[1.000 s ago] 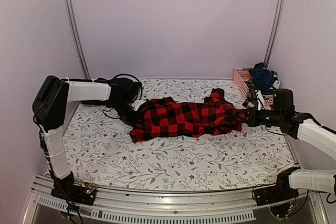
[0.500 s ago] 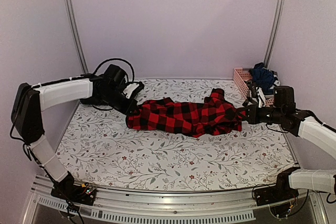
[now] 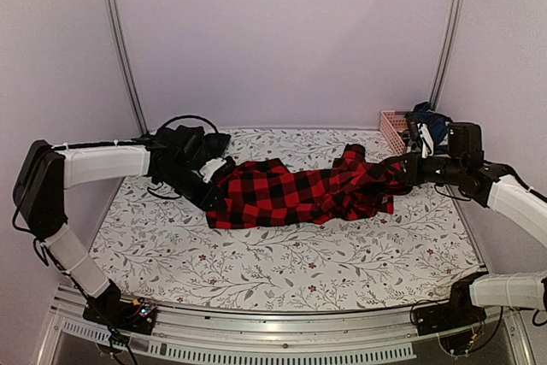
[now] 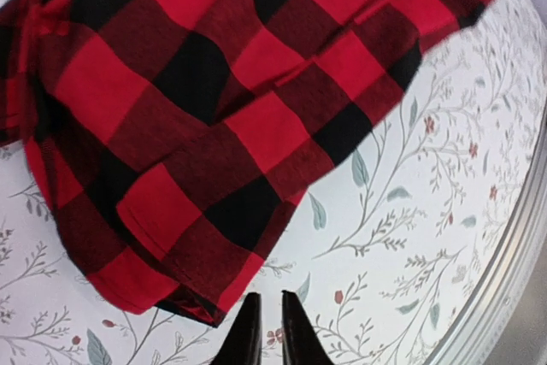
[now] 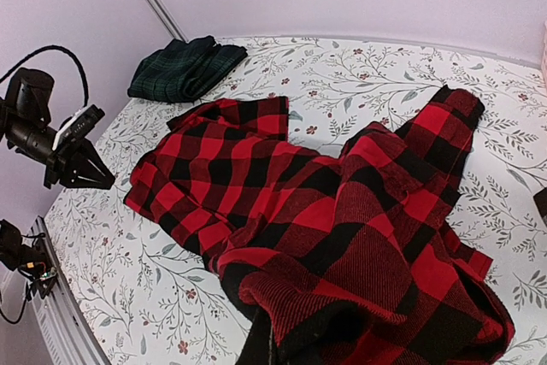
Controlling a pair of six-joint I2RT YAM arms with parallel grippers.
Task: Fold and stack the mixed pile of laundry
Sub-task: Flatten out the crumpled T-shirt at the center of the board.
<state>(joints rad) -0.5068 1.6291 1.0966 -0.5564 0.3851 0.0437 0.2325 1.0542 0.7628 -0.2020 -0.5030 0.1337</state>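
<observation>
Compared with a second ago, the right end effector (image 3: 408, 170) is holding its end of the red-and-black checked flannel shirt (image 3: 299, 194) higher off the desk (image 3: 282, 271). Meanwhile the left end effector (image 4: 272, 337) is sitting higher too, by the shirt's left edge.

The right end effector is clenched on a bunched fold of the shirt, and the fabric is sloping down from it toward the middle of the desk. The left end effector is released. Its fingers (image 4: 248, 335) are standing only slightly parted with nothing between them. They are hovering just beside the shirt's hem over the leaf-patterned cloth (image 4: 410, 211), and in the right wrist view they are not touching the fabric.

The shirt is stretching across the middle of the desk from left to right, with one part sticking out toward the far side. A dark green tartan piece (image 5: 184, 66) is lying at the far left corner of the desk, near the shirt but not touching it. Dark navy clothes (image 3: 427, 121) are sitting in the pink basket (image 3: 391, 126) at the far right corner, behind the right arm.
</observation>
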